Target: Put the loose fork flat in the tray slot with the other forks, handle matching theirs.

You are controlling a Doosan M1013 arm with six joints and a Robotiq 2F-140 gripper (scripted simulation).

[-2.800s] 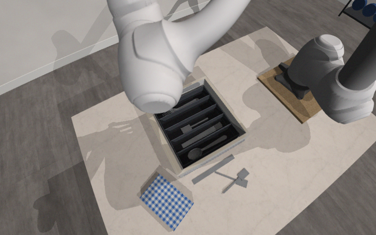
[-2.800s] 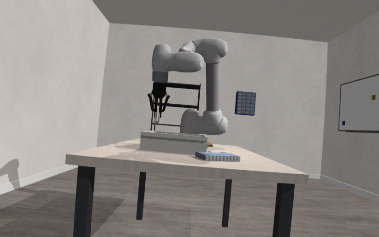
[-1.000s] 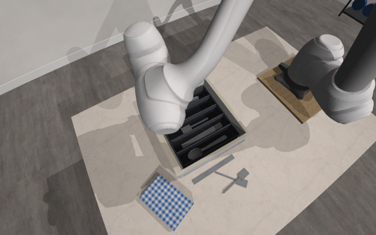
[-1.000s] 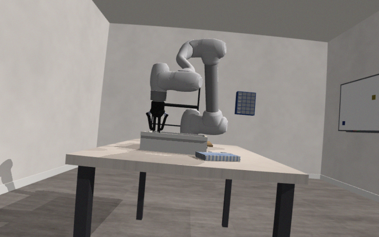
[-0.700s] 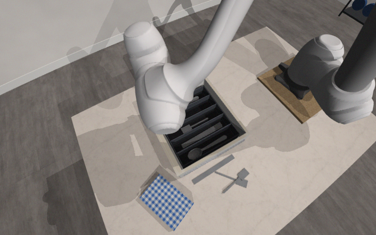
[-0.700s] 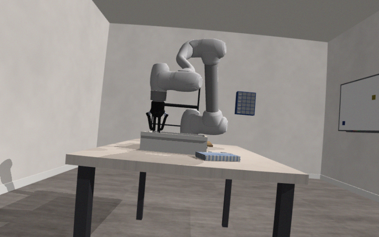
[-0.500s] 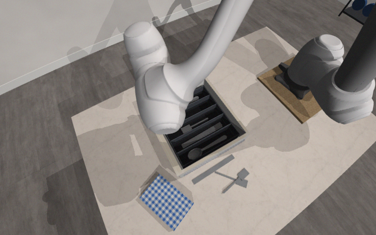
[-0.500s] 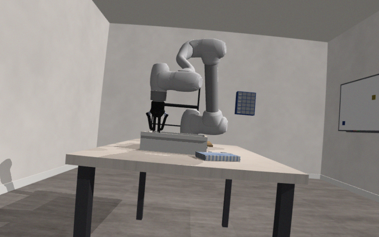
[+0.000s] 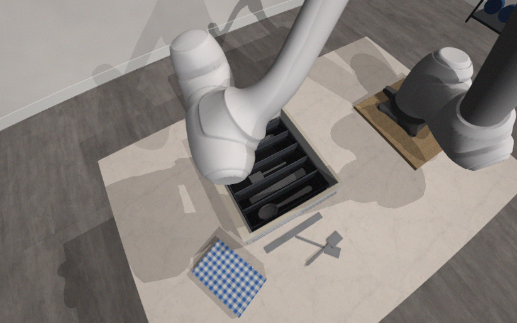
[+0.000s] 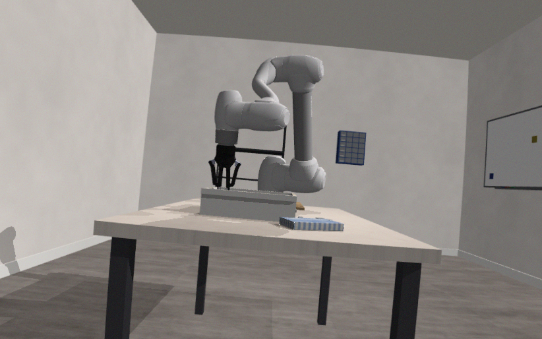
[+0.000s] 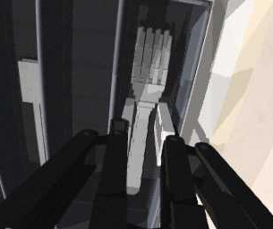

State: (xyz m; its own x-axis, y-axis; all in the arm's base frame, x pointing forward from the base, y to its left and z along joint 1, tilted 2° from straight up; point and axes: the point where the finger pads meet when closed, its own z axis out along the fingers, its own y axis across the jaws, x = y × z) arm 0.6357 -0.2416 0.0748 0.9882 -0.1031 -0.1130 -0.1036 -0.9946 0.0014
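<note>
In the wrist view the fork (image 11: pixel 140 118) lies flat in the rightmost slot of the dark cutlery tray (image 11: pixel 234 16) (image 9: pixel 292 225) (image 10: pixel 244 204), tines pointing away from me. A pale part of another fork shows beside its handle. My gripper (image 11: pixel 144 114) (image 10: pixel 224 184) reaches down to the tray's top at its far end. Its fingers stand slightly apart on either side of the handle, with a thin gap showing. In the top view the arm hides the gripper and most of that slot.
Other slots hold a spoon (image 9: pixel 269 210), a knife (image 9: pixel 278 184) and a spatula (image 9: pixel 261 175). On the counter by the tray lie a knife (image 9: pixel 292 232) and two crossed spatulas (image 9: pixel 329 245). A blue-checked cloth (image 9: pixel 228 277) (image 10: pixel 311 223) lies near the front corner.
</note>
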